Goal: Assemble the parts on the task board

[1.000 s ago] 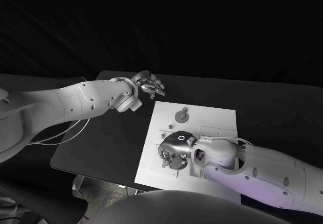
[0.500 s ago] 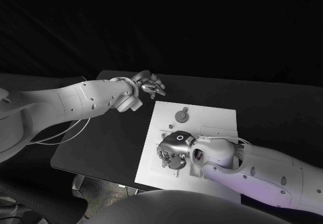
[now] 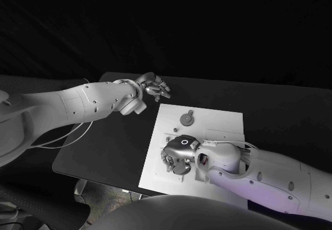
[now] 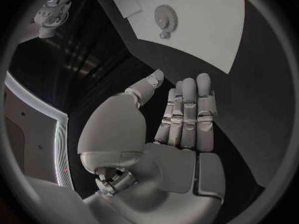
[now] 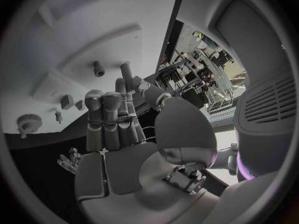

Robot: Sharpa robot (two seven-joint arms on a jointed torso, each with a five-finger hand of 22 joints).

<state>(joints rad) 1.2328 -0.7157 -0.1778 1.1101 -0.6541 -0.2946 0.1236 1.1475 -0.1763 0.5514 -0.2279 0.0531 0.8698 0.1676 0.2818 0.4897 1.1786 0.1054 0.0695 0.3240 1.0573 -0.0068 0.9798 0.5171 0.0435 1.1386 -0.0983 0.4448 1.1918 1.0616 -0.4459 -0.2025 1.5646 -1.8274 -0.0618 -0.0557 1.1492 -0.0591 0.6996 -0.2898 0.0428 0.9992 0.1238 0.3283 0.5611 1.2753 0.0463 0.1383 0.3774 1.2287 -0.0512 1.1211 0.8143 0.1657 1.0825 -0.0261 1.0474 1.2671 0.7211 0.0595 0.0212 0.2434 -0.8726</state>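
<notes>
The white task board (image 3: pixel 214 120) lies in the middle of the black table. A grey gear (image 3: pixel 186 118) sits on its far part, also seen in the left wrist view (image 4: pixel 166 18) and in the right wrist view (image 5: pixel 26 120). My right hand (image 3: pixel 176 155) hovers low over the board's near left part with its fingers (image 5: pixel 112 119) curled and a small peg held between thumb and finger. A short peg (image 5: pixel 98 68) stands on the board (image 5: pixel 74 30) beyond the fingertips. My left hand (image 3: pixel 153 86) is off the board at the table's far left, its fingers (image 4: pixel 187 114) straight and empty.
A flat raised plate (image 3: pixel 225 134) sits on the board beside my right wrist. Small pieces (image 5: pixel 65 102) stand on the board near the gear. Bare black table (image 3: pixel 111 143) runs along the board's left side.
My right hand has edged slightly toward the board's left edge. The left hand and the gear have not moved.
</notes>
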